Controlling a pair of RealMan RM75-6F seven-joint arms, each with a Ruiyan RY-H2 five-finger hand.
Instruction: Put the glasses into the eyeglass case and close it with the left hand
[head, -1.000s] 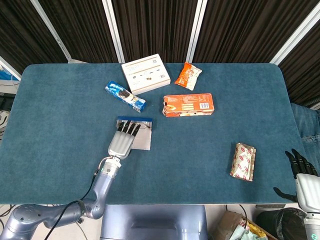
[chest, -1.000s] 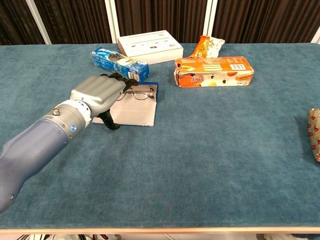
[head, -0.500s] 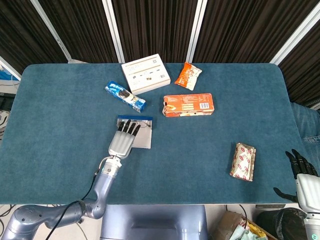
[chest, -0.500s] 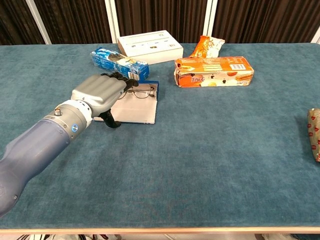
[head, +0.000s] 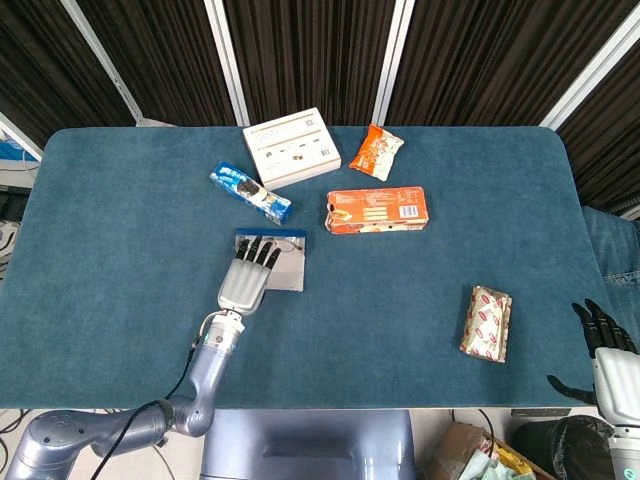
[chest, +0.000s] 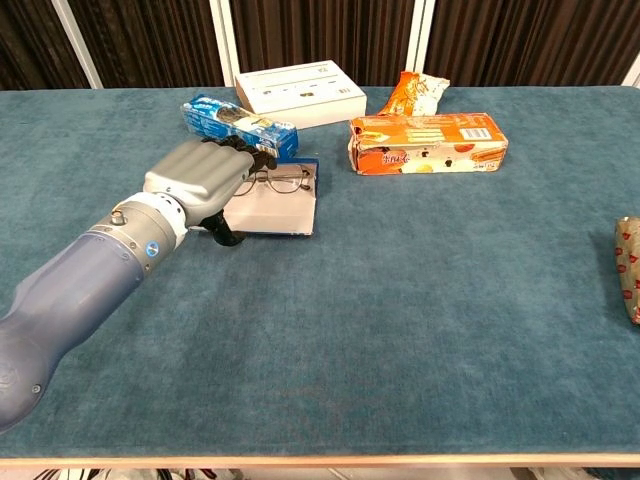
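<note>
At table centre-left, left hand (chest: 203, 181) lies over the open case (chest: 280, 208), fingers curled onto its far side – glasses (chest: 283, 181) already inside. Closing step under way, likely; next move – fold flap over the glasses.

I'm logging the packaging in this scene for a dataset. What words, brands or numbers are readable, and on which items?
None can be read.
White box: dark print, too small.
Blue cookie pack: print blurred.
Orange box: text lines blurred.
Orange snack bag: print blurred.
Red-patterned packet: pattern only, no legible text.
Eyeglass case: no marking visible.
</note>
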